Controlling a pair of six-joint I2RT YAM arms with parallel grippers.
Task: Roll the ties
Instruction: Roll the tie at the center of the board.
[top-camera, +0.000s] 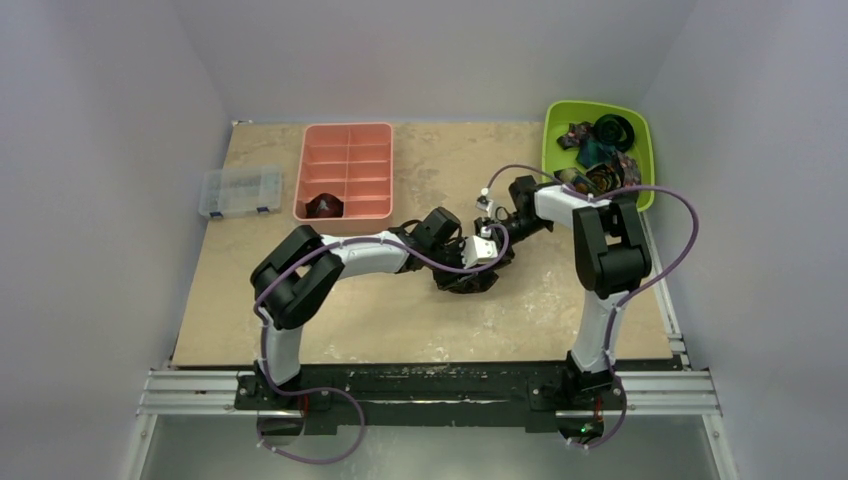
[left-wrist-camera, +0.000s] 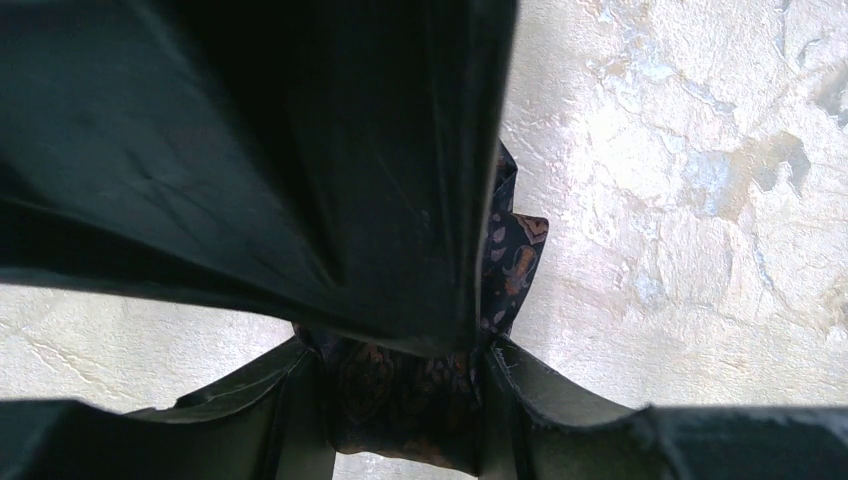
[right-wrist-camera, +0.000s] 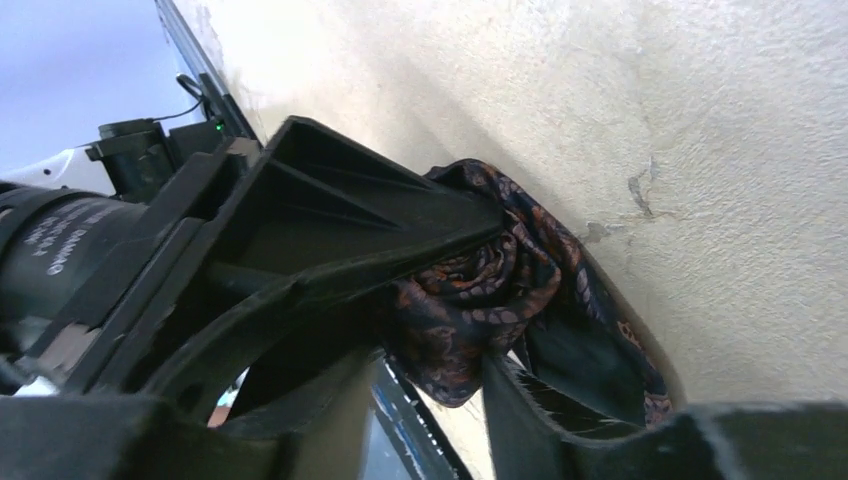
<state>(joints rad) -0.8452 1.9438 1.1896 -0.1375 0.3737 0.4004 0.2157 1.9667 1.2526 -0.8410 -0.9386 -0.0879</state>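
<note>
A dark brown-maroon paisley tie (top-camera: 472, 284) lies bunched mid-table, partly coiled. My left gripper (top-camera: 458, 276) reaches in from the left and is shut on it. In the left wrist view the tie (left-wrist-camera: 515, 260) fills the gap between the fingers (left-wrist-camera: 300, 420), and a large dark shape hides most of that frame. My right gripper (top-camera: 487, 262) comes from the right and is closing on the same coil. In the right wrist view the coil (right-wrist-camera: 480, 290) sits between my gripper (right-wrist-camera: 450, 395) and the left gripper's finger (right-wrist-camera: 330, 200).
A green bin (top-camera: 556, 150) at the back right holds several more ties (top-camera: 598, 150). A pink divided tray (top-camera: 345, 135) at the back left holds one rolled tie (top-camera: 325, 206). A clear plastic box (top-camera: 238, 191) lies at the board's left edge.
</note>
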